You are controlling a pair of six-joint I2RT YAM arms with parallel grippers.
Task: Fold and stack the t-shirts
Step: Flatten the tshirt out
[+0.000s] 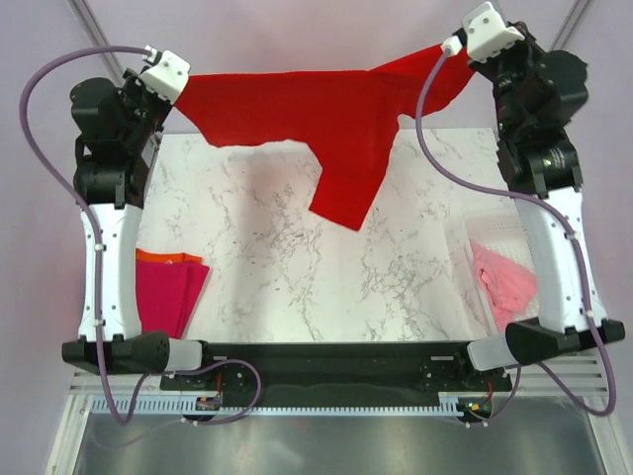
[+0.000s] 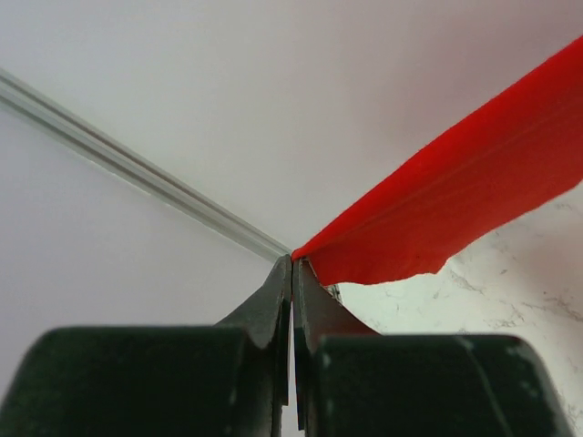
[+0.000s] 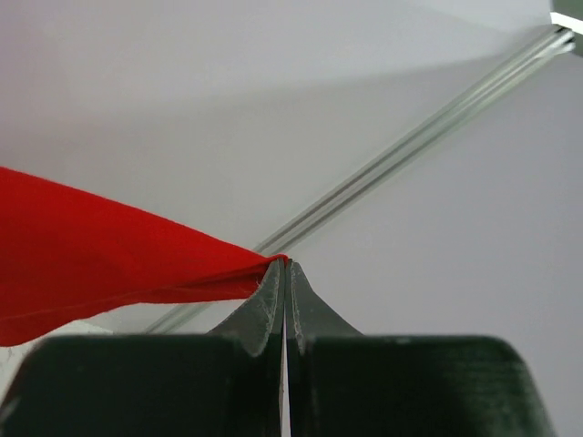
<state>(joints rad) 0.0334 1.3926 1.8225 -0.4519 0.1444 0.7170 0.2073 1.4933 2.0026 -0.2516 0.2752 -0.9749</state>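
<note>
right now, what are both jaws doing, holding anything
Left gripper: jaws closed on an edge of the red t-shirt.
Right gripper: jaws closed on the same shirt's opposite edge.

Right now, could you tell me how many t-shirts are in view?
4: red t-shirt held stretched aloft at the back; magenta t-shirt atop orange t-shirt, near left; pale pink t-shirt in the white basket, right. More may be hidden.

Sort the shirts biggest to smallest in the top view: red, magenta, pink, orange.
Red shirt: held high, so it looks extra big.
Magenta shirt and pink shirt: about alike.
Orange shirt: only a sliver shows.
</note>
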